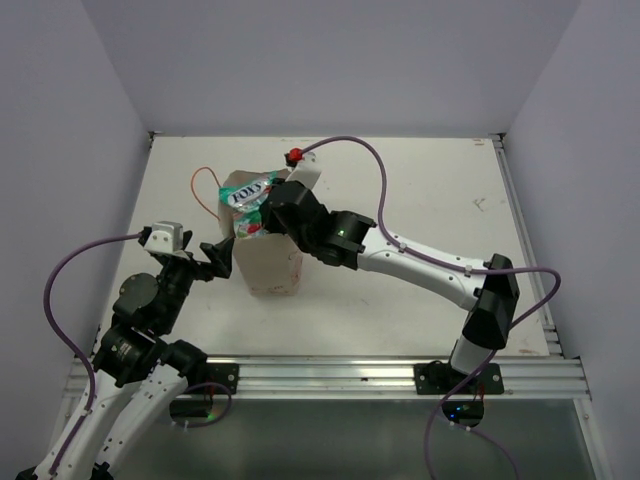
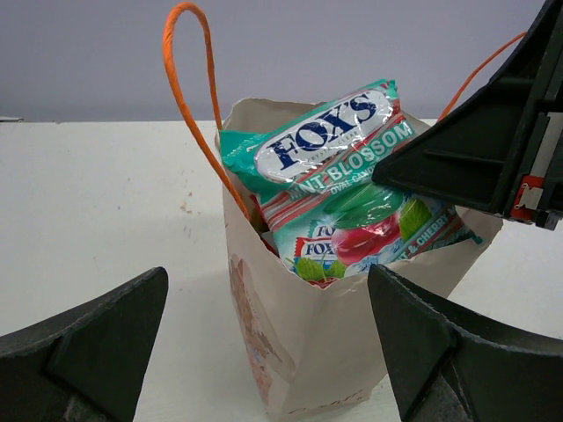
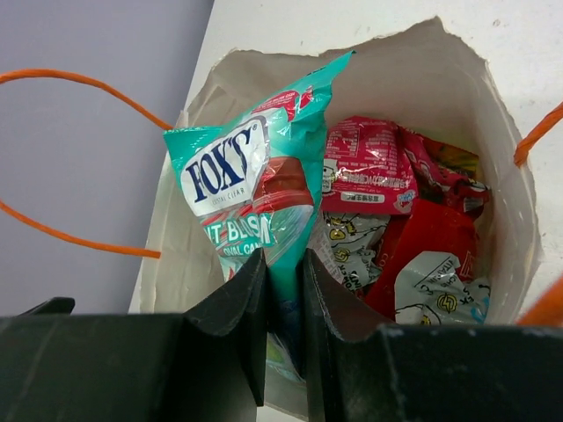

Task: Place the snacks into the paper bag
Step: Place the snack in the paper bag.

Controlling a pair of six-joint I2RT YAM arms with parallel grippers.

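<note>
The paper bag [image 1: 272,262] stands upright on the table left of centre, and I also see it in the left wrist view [image 2: 352,352]. A teal-white FOX'S packet [image 3: 230,167] sticks up out of its mouth. My right gripper [image 3: 286,277] hangs over the bag's opening, shut on the lower part of that packet. Further down in the bag lie red packets [image 3: 368,167] and silver-printed ones [image 3: 347,242]. My left gripper [image 2: 268,281] is open just left of the bag, its fingers [image 2: 97,343] wide apart and holding nothing.
Thin orange cord handles [image 2: 189,105] loop up from the bag's rim. The right arm [image 1: 420,258] stretches across the table's middle. A metal rail [image 1: 330,375] runs along the near edge, and grey walls close in the table on three sides.
</note>
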